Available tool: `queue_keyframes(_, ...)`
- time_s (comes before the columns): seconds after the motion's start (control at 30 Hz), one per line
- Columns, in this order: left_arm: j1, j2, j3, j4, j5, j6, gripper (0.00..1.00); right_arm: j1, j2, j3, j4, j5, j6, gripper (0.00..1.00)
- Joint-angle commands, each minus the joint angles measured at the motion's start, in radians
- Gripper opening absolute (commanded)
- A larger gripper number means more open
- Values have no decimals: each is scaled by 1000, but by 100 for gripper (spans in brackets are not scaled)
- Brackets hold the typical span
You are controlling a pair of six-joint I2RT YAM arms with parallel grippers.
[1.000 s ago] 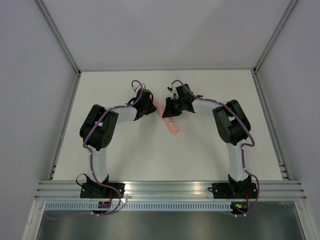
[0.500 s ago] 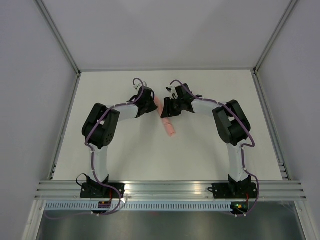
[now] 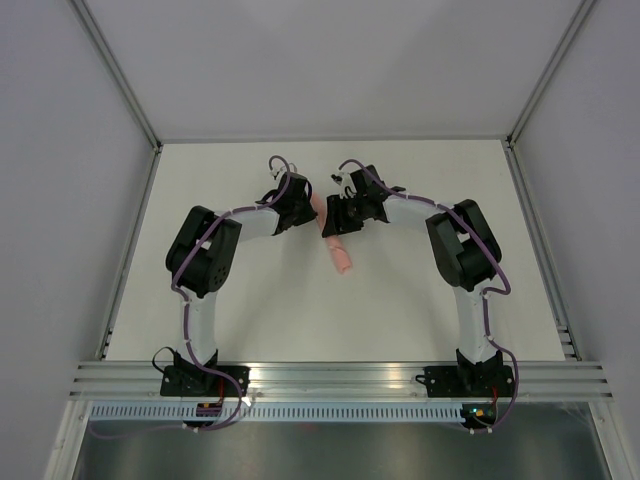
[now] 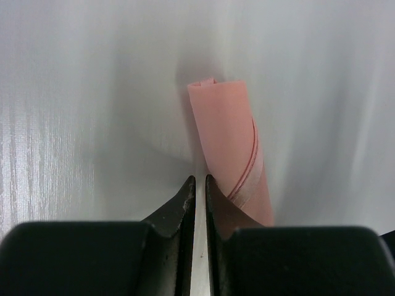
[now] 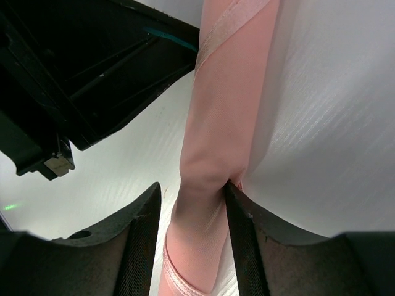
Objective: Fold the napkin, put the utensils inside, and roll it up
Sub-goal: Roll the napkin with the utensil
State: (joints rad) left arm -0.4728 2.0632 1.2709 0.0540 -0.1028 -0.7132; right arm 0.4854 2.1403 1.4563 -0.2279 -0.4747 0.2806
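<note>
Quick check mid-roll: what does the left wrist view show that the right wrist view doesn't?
Left wrist only: the napkin roll's open end, and the left pincer nearly shut beside it, gripping nothing. Right wrist only: the right pincer open astride the roll, one finger touching it, plus the black body of the left arm. Both: the rolled pink napkin on the white table.

Swings steeper, loosens on the right.
Turns the rolled napkin (image 3: 342,258) nearer to upright in the overhead view, pulling its near end in toward the left. Brings the left gripper (image 4: 199,179) slightly rightward and farther from the bases, up beside the roll's far end. Parts the right gripper (image 5: 191,186) wider around the roll, opening a gap at one finger (image 5: 145,228).
</note>
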Motion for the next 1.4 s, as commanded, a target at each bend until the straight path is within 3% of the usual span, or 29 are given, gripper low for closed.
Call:
queue_keyframes(0.0, -6, 25, 21, -46, -6, 40, 15, -13, 47, 9, -157, 47, -17, 53)
queue_keyframes(0.57, -7, 32, 22, -48, -11, 38, 15, -34, 40, 107, -197, -96, -12, 54)
queue_keyframes(1.17, -9, 31, 19, -48, -12, 37, 15, -79, 30, 179, -200, -101, 11, 54)
queue_keyframes(1.37, -9, 25, 21, -48, -11, 47, 19, -94, 32, 191, -211, -105, -11, 54)
